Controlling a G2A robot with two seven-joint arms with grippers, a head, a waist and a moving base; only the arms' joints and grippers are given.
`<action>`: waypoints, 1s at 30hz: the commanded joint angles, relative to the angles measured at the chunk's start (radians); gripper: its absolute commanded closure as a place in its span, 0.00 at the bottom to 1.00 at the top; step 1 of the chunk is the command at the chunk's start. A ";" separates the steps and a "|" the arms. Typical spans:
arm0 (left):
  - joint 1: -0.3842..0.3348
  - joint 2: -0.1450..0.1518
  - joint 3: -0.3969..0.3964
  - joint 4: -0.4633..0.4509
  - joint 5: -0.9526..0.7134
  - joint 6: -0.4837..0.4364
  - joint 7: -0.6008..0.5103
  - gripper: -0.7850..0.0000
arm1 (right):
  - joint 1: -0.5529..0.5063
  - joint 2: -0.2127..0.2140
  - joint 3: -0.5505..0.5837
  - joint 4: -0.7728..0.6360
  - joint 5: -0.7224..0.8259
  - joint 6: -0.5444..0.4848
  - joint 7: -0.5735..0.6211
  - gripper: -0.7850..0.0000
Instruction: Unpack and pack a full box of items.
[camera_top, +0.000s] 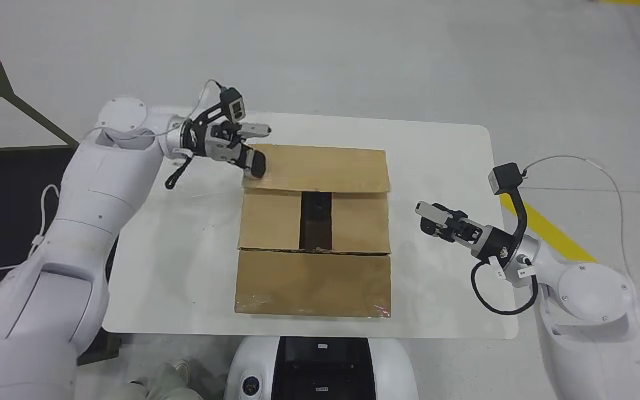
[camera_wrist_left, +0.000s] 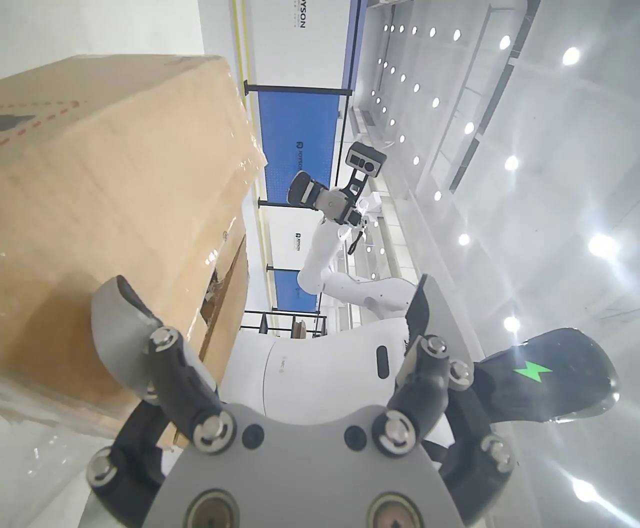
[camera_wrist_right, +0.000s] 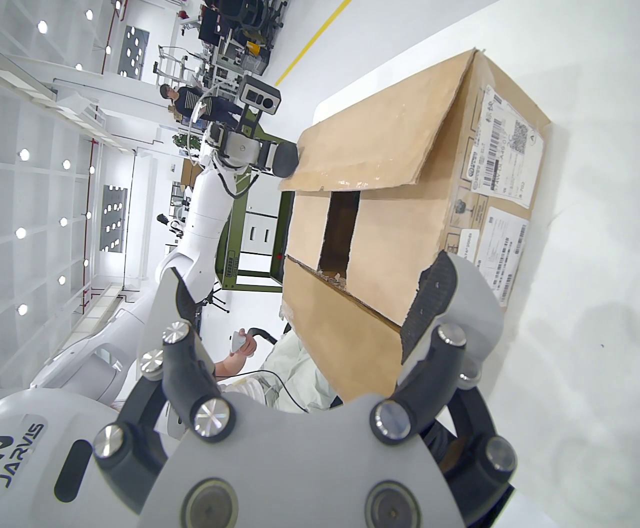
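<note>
Left gripper (camera_top: 257, 148) — at box (camera_top: 313, 280) corner.

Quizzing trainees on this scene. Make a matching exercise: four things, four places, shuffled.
1 left claw
2 right claw
3 slot
4 labels

A on the box side
B at the far flap corner
C over bare table, apart from the box
D middle of the box top

Pairs: 1-B, 2-C, 3-D, 4-A

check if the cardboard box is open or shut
Partly open: the box has both outer flaps folded inward, one at the left gripper; the inner flaps lie flat, a dark gap between.
</note>
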 joint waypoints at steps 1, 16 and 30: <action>0.008 0.007 0.012 -0.004 -0.026 0.010 0.000 0.00 | 0.000 0.000 0.000 0.000 0.000 0.000 0.000 0.00; -0.015 0.029 0.065 0.031 0.012 -0.016 0.000 0.00 | 0.000 0.000 0.000 0.000 0.000 0.000 0.000 0.00; -0.019 0.026 0.055 0.047 0.060 -0.045 0.008 0.00 | 0.000 0.000 0.000 0.000 0.000 0.000 0.000 0.00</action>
